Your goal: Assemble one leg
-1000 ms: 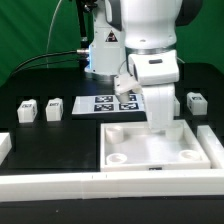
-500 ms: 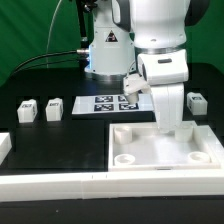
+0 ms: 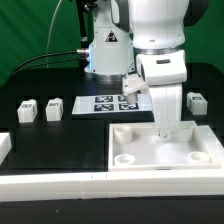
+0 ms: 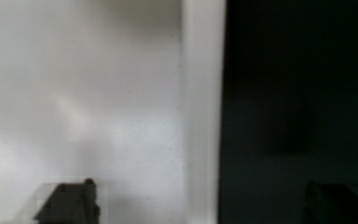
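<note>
By the table's edge at the exterior view's left stand a leg (image 3: 26, 110) and a second leg (image 3: 54, 107). The marker board (image 3: 105, 103) lies mid-table. My gripper (image 3: 168, 131) (image 4: 202, 200) hangs at the tray (image 3: 135, 141)'s back rim, fingers (image 4: 69, 202) spread and empty. A third leg (image 3: 196, 101) stands by the opposite edge.

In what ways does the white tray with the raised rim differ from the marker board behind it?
The tray has a raised rim and round hollows; the marker board is flat. The marker board carries black-and-white tags; the tray shows none. The tray is the larger, and the gripper reaches down into it. Both are white and lie on the black table.
</note>
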{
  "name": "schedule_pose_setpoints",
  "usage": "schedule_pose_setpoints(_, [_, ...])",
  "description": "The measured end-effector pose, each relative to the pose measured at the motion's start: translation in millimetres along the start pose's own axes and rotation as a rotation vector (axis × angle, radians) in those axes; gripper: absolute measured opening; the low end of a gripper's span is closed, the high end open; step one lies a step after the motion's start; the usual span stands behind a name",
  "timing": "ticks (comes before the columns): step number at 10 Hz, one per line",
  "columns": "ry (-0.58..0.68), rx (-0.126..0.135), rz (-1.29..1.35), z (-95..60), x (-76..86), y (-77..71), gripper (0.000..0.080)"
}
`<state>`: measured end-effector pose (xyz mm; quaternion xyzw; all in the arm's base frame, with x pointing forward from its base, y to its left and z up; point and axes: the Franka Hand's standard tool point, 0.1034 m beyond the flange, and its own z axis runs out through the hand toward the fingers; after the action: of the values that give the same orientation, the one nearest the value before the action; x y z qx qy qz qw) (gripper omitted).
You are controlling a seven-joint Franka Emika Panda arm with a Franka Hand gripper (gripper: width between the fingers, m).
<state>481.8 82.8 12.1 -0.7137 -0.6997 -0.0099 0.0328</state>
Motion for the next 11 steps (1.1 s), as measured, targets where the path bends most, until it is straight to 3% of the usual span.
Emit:
schedule_pose_setpoints(5, [-0.002, -0.01, 0.003, -7.0, 0.0, 0.8, 0.0649])
schedule_pose_setpoints(9, [-0.03, -0.049, 0.026, -50.9, -9.2, -16.9, 0.0649])
schedule_pose_setpoints(10, [-0.033, -0.061, 0.031, -58.6, -11.6, -18.7, 0.0649])
schedule_pose_setpoints(11, [-0.031, -0.055, 0.08, -54.8, -11.4, -20.5, 0.0649])
